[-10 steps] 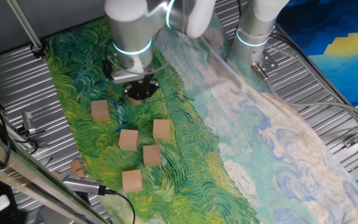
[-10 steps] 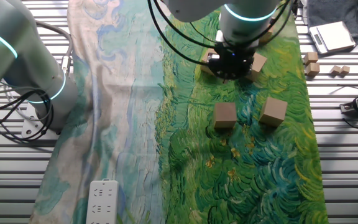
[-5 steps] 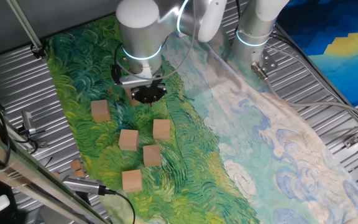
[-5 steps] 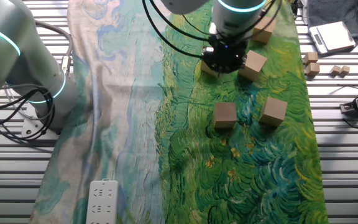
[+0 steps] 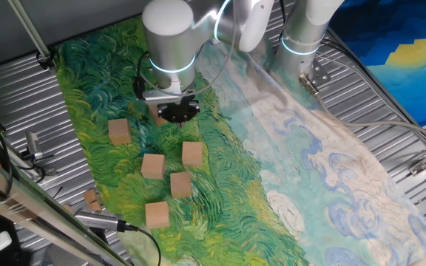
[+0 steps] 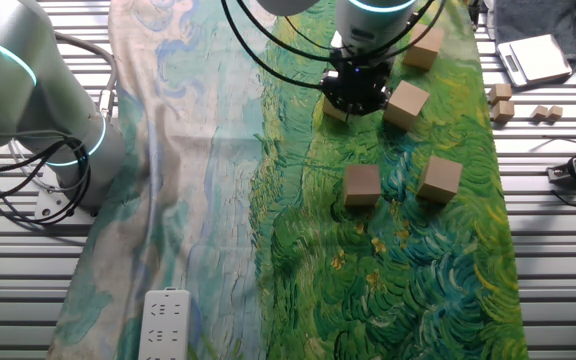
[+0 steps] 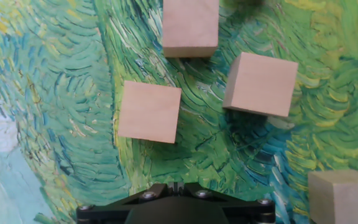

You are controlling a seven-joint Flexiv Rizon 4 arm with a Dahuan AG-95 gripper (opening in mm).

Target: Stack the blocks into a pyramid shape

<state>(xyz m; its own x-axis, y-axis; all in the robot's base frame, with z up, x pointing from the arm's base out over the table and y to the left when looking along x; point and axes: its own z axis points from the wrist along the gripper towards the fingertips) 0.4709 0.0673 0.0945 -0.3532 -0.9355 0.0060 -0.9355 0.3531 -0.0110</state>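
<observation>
The gripper (image 5: 176,111) hung low over the painted cloth (image 5: 228,155), one block (image 6: 336,108) peeking out right beside it; couldn't tell if its fingers were spread or pinching. Five more blocks (image 5: 192,154) sat loose and apart on the green part, six total.

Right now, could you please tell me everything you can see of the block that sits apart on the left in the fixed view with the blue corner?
The lone block is a small plain cube of light tan, unpainted-looking wood with clean edges and no markings. It rests flat and upright on the green swirled part of the painted cloth. It stands clear of the other blocks; only the cloth touches it.
</observation>
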